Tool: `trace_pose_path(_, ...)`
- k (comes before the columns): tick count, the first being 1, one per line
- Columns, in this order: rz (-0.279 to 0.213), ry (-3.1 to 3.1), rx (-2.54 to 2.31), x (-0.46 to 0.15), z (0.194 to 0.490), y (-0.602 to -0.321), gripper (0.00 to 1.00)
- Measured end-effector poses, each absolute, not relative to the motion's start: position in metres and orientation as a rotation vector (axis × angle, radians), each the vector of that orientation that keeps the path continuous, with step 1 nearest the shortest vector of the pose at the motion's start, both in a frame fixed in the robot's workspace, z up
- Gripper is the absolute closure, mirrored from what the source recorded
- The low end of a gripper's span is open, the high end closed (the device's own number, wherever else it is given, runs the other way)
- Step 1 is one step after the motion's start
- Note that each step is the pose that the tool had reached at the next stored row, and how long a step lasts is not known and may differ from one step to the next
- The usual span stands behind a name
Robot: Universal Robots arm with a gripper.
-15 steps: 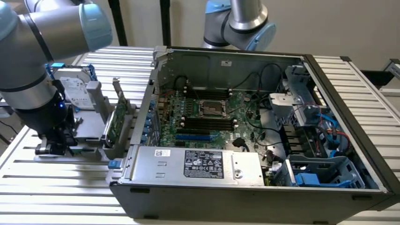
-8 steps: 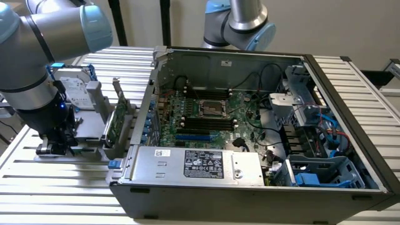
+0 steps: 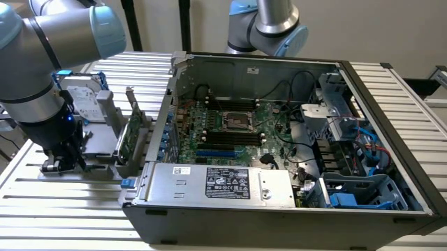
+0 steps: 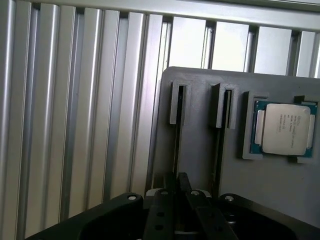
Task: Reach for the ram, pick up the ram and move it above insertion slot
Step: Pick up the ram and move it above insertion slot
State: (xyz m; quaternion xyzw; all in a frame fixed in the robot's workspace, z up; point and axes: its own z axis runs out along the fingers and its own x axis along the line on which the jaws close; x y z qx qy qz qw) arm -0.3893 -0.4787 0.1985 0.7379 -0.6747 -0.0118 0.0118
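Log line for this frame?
stage: reach | end effector: down at gray holder, over a slot | CPU: in holder pocket

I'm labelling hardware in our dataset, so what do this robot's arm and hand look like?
The arm is built from silvery grey tubes with rounded, pale blue joint caps. Below a small blue light, its lowest section is black. The hand is matte black and blocky, with small silver screw heads set into its body.
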Motion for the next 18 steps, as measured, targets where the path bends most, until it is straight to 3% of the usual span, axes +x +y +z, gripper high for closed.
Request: trace_pose_path(18, -0.040, -2.147, 2.260, -0.3892, 0.1986, -0.4787, 0.87)
